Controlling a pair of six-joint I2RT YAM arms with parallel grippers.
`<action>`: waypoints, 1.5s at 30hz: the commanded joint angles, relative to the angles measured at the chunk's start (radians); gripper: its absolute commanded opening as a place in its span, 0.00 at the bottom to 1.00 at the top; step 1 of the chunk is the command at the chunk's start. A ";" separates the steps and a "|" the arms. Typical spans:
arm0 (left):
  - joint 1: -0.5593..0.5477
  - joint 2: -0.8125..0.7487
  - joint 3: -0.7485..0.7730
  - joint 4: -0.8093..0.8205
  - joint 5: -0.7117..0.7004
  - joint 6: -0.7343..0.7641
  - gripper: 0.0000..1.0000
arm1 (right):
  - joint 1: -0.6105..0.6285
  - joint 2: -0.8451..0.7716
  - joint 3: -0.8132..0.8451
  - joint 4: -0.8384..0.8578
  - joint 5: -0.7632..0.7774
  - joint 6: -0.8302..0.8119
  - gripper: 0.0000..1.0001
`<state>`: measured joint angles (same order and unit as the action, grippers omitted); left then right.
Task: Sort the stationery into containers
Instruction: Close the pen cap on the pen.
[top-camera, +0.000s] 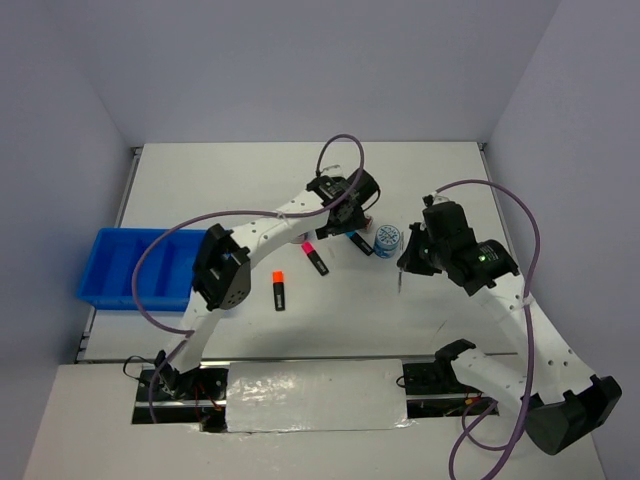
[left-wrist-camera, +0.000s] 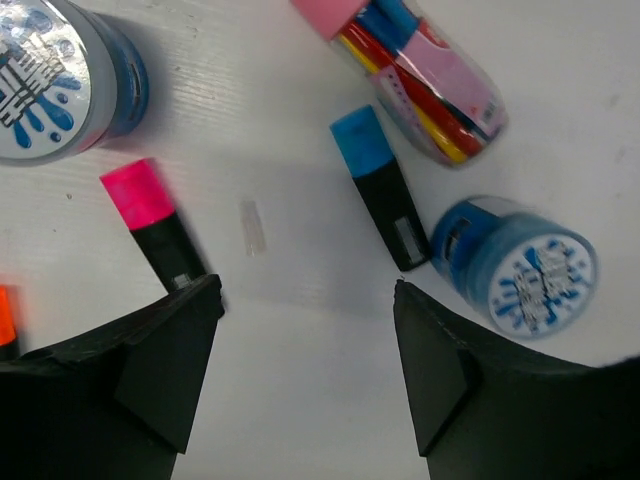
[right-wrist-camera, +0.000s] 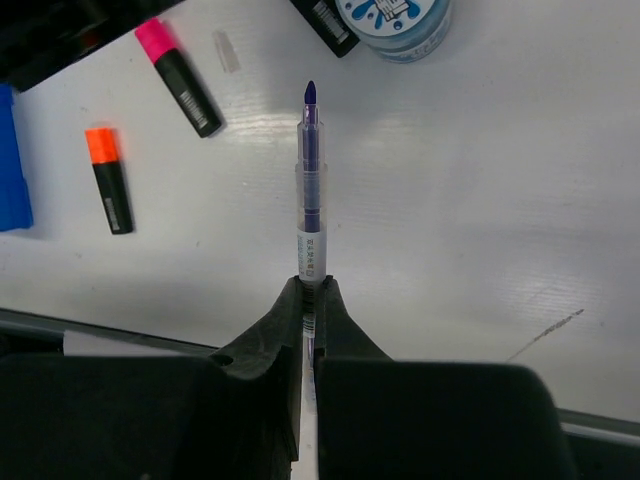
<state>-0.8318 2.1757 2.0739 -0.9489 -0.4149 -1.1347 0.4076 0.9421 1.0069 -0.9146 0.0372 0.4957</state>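
The clear cap (left-wrist-camera: 253, 228) lies on the table (left-wrist-camera: 300, 400) between the pink highlighter (left-wrist-camera: 155, 225) and blue highlighter (left-wrist-camera: 380, 190). The left gripper (left-wrist-camera: 305, 290) hangs above it with jaws wide, probably so it can straddle the cap without nudging either neighbour. The right gripper (right-wrist-camera: 310, 300) is clamped on a pen (right-wrist-camera: 311, 170), tip outward, well apart from the tray (top-camera: 130, 270) at the table's left.

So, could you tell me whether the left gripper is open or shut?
Open: the left gripper has its fingers wide apart, only table between them.
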 joint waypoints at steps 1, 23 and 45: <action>0.008 0.070 0.068 -0.099 -0.076 -0.040 0.81 | -0.003 -0.028 0.038 -0.017 -0.036 -0.042 0.00; 0.033 0.202 -0.014 0.006 0.042 -0.040 0.59 | -0.003 -0.026 0.004 0.023 -0.138 -0.103 0.00; 0.071 -0.148 -0.309 0.268 0.177 0.104 0.00 | -0.004 -0.104 -0.140 0.239 -0.381 -0.075 0.00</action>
<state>-0.7837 2.2589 1.8660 -0.8295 -0.3222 -1.1160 0.4076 0.8650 0.9024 -0.7815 -0.2775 0.4038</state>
